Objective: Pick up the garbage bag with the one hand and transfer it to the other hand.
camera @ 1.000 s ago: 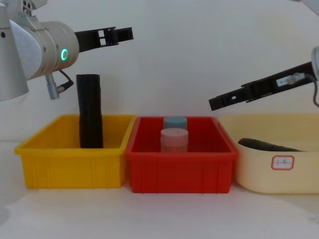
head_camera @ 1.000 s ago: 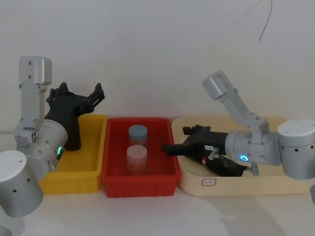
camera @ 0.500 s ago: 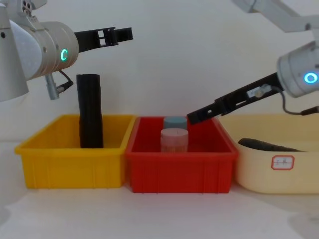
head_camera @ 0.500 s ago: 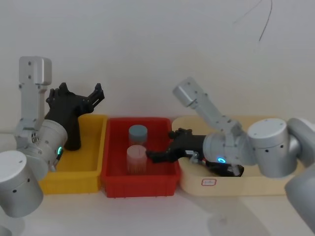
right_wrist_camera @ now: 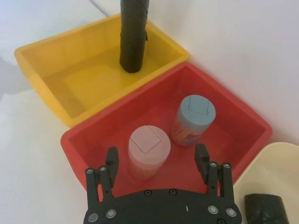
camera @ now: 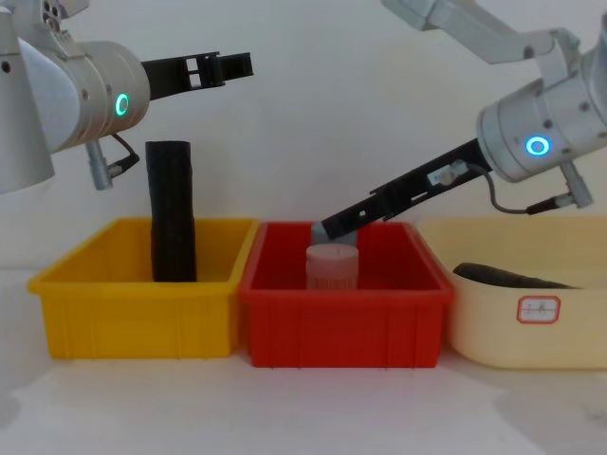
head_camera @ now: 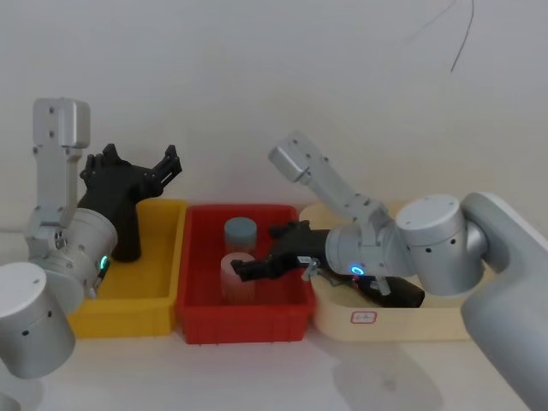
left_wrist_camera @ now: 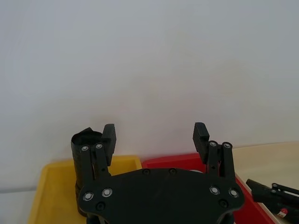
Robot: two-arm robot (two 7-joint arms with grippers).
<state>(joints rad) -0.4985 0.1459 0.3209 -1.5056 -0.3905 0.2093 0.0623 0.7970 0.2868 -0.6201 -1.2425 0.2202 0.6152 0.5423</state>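
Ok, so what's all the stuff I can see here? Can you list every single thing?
yellow bin: 1, yellow, left on the table
red bin: 1, red, in the middle
tub: 1, cream with a small label, on the right
plain black roll: 1, black, standing upright in the yellow bin
garbage bag: 1, black roll, lying in the tub
pink-lidded jar: 1, pink, in the red bin
blue-lidded jar: 1, blue lid, in the red bin behind the pink one
table: 1, white, under the bins
left gripper: 1, black, open, above the yellow bin
right gripper: 1, black, open, over the red bin
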